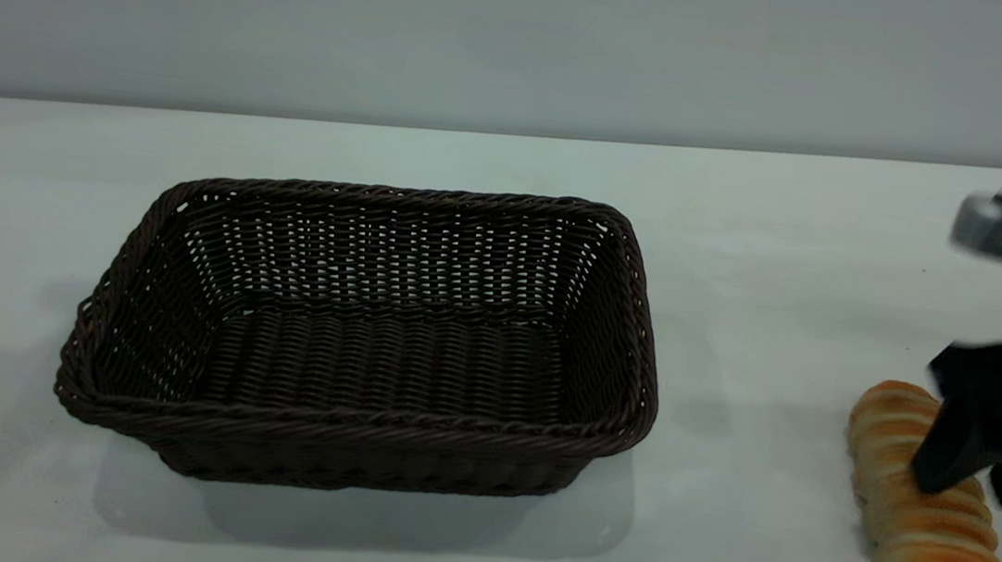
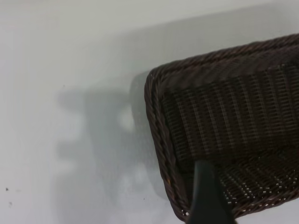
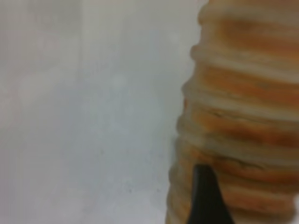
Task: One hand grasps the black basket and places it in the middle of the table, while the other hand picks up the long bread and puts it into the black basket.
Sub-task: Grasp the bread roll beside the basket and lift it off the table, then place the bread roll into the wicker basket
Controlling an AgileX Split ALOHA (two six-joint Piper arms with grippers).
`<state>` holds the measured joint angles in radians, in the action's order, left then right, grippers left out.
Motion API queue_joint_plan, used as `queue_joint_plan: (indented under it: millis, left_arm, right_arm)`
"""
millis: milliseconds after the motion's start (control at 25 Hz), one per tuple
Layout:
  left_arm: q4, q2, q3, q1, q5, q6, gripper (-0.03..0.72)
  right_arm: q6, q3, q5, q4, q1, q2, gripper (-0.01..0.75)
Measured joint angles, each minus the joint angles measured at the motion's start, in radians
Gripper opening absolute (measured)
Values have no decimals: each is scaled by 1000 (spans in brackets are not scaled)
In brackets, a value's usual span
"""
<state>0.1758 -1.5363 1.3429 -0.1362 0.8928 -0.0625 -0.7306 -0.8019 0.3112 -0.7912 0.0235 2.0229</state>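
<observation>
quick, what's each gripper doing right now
Left gripper: above the basket, open or shut cannot be told.
Right gripper: open, straddling the bread on the table.

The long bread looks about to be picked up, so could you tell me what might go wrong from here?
1. The right end effector straddles the long bread near its middle, but the glossy loaf could still tip or slip when lifted.
2. The loaf lies on open table at the right; a nudge might roll it away.
3. A left finger is still high above the black basket, so it could snag the rim on the way down.
</observation>
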Motion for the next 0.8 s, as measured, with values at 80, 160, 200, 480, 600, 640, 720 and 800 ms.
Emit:
queue_joint_plan:
  millis: [80,160,200,480,600,640,720,800]
  left_arm:
    - [0,0,0,0,3,0,537]
    - [0,0,0,0,5,0,537]
    - [0,0,0,0,8,0,537]
    - [0,0,0,0,27,-3,537]
    - [0,0,0,0,30,-11,537]
    - [0,0,0,0,30,-14,537]
    - [0,0,0,0,32,-16,537]
    - [0,0,0,0,32,-16,537]
  right_arm:
    - [-16,-2,-34,-27,32,35,429]
    - [-22,-8,-56,-42,57,50,362]
    - [-25,-8,-62,-42,66,52,310]
    - [-26,-14,-18,-51,77,-46,42]
    - [-26,-57,42,-64,80,-144,38]
    - [-25,-81,74,-72,85,-176,37]
    - [-24,-132,140,-104,109,-220,37]
    - [-29,-188,183,-137,161,-243,37]
